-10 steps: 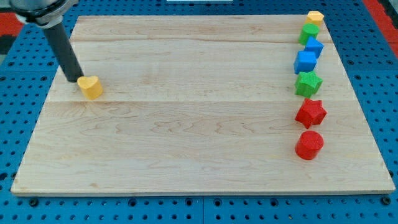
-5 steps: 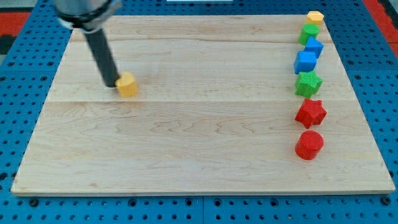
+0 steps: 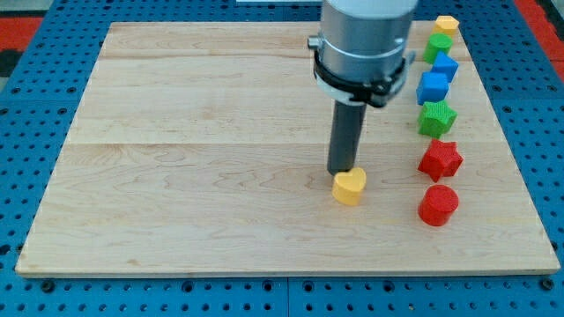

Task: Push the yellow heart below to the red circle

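The yellow heart (image 3: 350,187) lies on the wooden board (image 3: 194,194), right of the middle and toward the view's bottom. My tip (image 3: 339,173) touches its upper left edge. The red circle (image 3: 438,204) stands to the heart's right, slightly lower, about a hundred pixels away. The arm's grey body rises above the rod toward the view's top.
A column of blocks runs down the board's right side: a yellow block (image 3: 447,25), a green block (image 3: 438,46), a blue block (image 3: 445,66), a blue cube (image 3: 433,87), a green star (image 3: 436,118), a red star (image 3: 440,160).
My tip has pushed the yellow heart a long way right and down the view, from the board's upper left to near the red circle.
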`<action>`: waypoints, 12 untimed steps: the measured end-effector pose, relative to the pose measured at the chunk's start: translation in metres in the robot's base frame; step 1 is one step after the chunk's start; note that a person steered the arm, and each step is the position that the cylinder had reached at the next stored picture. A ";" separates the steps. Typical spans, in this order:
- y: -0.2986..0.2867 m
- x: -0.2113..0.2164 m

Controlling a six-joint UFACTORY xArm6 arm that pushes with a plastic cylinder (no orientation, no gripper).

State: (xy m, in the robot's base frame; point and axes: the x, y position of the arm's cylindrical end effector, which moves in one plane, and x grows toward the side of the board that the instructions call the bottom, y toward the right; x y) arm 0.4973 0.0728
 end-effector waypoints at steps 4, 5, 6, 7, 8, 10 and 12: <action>-0.047 0.076; -0.047 0.103; -0.027 0.096; -0.023 0.088; 0.020 0.088; 0.055 0.095; 0.108 0.095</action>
